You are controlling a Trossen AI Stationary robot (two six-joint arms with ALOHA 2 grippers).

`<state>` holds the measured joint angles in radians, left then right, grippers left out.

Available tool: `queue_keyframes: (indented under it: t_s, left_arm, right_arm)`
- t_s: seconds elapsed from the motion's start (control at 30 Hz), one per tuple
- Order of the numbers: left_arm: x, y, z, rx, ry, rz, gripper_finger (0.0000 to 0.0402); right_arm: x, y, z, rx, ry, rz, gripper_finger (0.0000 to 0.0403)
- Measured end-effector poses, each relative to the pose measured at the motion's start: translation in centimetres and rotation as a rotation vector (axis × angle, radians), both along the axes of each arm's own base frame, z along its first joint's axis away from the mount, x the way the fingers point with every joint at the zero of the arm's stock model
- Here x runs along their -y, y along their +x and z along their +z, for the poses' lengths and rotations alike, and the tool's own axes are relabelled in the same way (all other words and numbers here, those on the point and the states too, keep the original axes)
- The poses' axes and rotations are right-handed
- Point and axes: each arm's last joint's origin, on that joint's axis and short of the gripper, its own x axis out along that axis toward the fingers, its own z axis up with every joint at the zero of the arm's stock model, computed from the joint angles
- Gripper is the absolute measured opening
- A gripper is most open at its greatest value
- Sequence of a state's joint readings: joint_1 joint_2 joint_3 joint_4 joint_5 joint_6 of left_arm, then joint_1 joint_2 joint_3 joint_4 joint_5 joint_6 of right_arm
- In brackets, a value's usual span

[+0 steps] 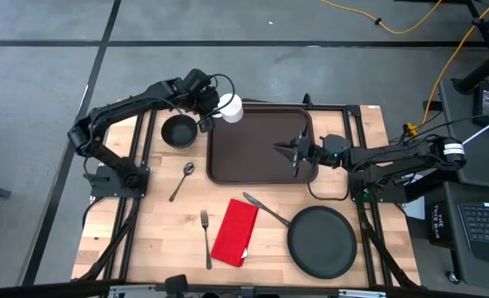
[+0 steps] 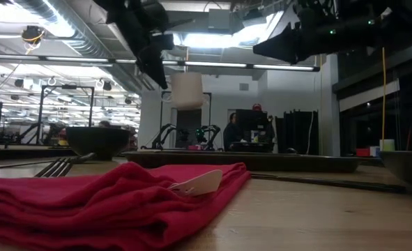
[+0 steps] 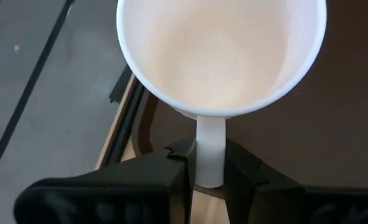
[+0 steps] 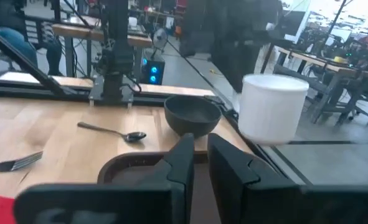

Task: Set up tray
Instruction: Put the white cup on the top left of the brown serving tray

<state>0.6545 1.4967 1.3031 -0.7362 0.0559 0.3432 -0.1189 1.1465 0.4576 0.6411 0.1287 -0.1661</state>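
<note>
This is a robotics lab or workshop. Exposed ducts [image 2: 59,28] and strip lights [image 2: 192,64] run overhead, other robot arms [image 2: 209,134] stand on far benches, and a person [image 2: 231,132] sits at screens. Yellow cables [image 1: 443,66] trail over the grey concrete floor [image 1: 45,74] beside the wooden tabletop [image 1: 161,240].

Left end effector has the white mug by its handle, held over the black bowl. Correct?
Not quite. The left end effector does grip the white mug by its handle, but the high view shows the mug over the far left corner of the tray, beside the black bowl, not over it.
</note>
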Motion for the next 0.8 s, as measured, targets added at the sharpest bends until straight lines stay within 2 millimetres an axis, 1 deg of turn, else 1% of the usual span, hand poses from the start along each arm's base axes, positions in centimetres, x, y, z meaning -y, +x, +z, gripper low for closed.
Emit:
queue_keyframes:
  t_s: [0.1, 0.23, 0.33, 0.47, 0.67, 0.8]
  left_arm:
    - [-0.9, 0.5, -0.6, -0.048, -0.036, -0.024, 0.0045]
    - [-2.1, 1.2, -0.4, -0.042, -0.039, -0.049, 0.0045]
    - [-3.0, 1.2, -0.7, -0.044, -0.073, -0.088, 0.0045]
    - [-4.3, 0.9, -0.9, -0.034, -0.106, -0.073, 0.0045]
    - [-6.2, 0.6, -2.9, -0.088, -0.125, -0.067, 0.0045]
    - [-7.0, 1.0, -4.5, -0.118, -0.161, -0.072, 0.0045]
  right_arm:
    - [0.6, -0.1, 0.0, 0.004, 0.001, -0.004, 0.0052]
    - [1.1, -0.2, 0.0, -0.001, 0.003, -0.024, 0.0052]
    - [1.2, -0.2, -0.1, -0.007, 0.006, -0.030, 0.0052]
    - [1.2, -0.2, -0.2, -0.022, 0.009, -0.028, 0.0052]
    - [1.1, -0.2, -0.2, -0.023, 0.015, 0.016, 0.0052]
    - [1.0, -0.2, -0.3, -0.023, 0.018, 0.044, 0.0052]
